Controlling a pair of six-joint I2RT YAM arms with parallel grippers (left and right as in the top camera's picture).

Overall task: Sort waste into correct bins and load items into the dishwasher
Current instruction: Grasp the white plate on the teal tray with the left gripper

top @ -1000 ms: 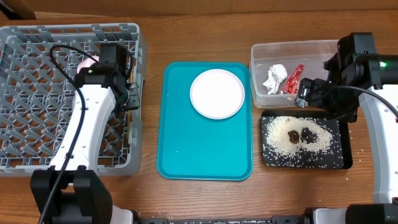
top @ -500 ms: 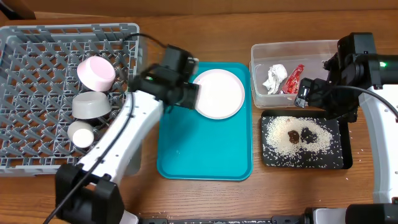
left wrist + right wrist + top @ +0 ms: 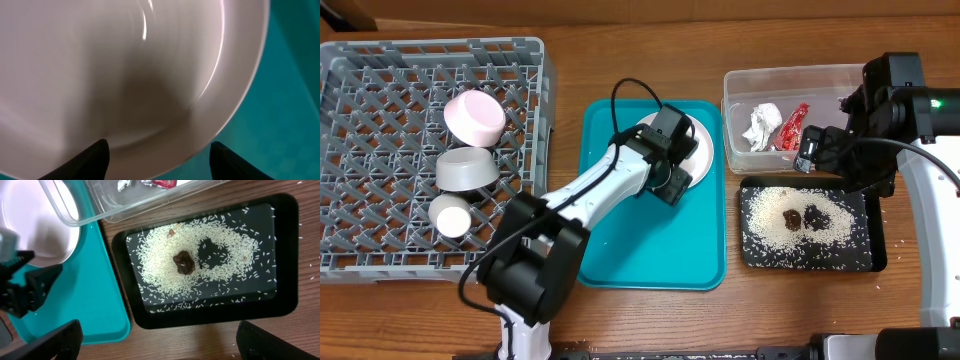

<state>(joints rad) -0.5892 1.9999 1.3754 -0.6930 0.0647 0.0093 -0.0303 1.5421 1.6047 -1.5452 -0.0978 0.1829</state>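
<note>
Judging by the rack [image 3: 380, 240], dish [image 3: 475, 117], bowl [image 3: 467, 169] and cup [image 3: 451, 216] were loaded, waste [image 3: 760, 126] binned; the plate [image 3: 702, 140] was left, with the left tool [image 3: 159, 146] spread wide at its rim.

We see a glossy, smooth plate [image 3: 125, 65] catching the light, on a teal tray [image 3: 650, 240] of smooth plastic. The table [image 3: 650, 320] is grained wood. The rack [image 3: 380, 200] looks like matt grey plastic and the tub [image 3: 800, 80] like clear plastic. The wrapper [image 3: 792, 126] is shiny foil, and the napkin [image 3: 761, 125] is crumpled paper.
</note>
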